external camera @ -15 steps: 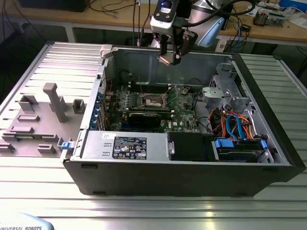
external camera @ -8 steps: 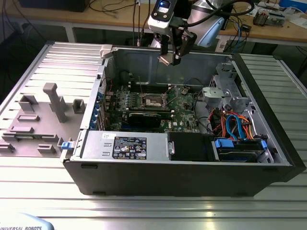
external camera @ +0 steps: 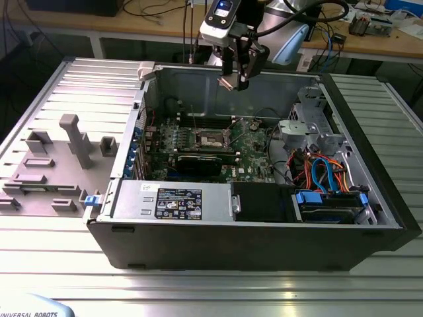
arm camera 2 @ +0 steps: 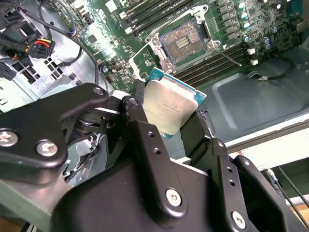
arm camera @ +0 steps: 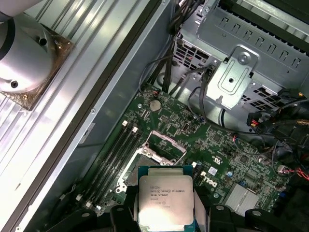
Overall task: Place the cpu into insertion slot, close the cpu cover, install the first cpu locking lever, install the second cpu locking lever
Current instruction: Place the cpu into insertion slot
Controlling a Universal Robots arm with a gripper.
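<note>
Gripping the chip (arm camera 2: 169, 104) by two opposite edges, the hand (arm camera 2: 169, 113) is closed on it, with a black finger (arm camera 2: 137, 121) on either side. The shiny metal top faces the arm's cameras. In the first wrist view the chip (arm camera: 165, 198) sits at the tips of the hand (arm camera: 166, 205), its printed face fully in sight.

In the exterior view the hand (external camera: 236, 78) hangs just in front of the back wall of the open computer case (external camera: 264, 244), which lies on its side on the ribbed metal table (external camera: 198, 290). The chip (external camera: 227, 83) is a small pale patch at its tip.

The relation that matters is vertical. The slot (external camera: 210, 139) lies well below the hand, on the green board (external camera: 254, 162) inside the case, and a little toward the exterior view's left of the chip. Chip and slot are well apart, and nothing is seated yet.

In the second wrist view the slot (arm camera 2: 186, 41) shows its dark, bare centre beyond the chip's far corner. In the first wrist view the slot (arm camera: 142, 164) lies just past the chip's far edge. The thin metal cover (arm camera: 170, 140) appears to stand open at its side.

The chip is slightly oblong, so it has a long axis. I cannot tell from these views whether its edges line up with the slot's.
</note>
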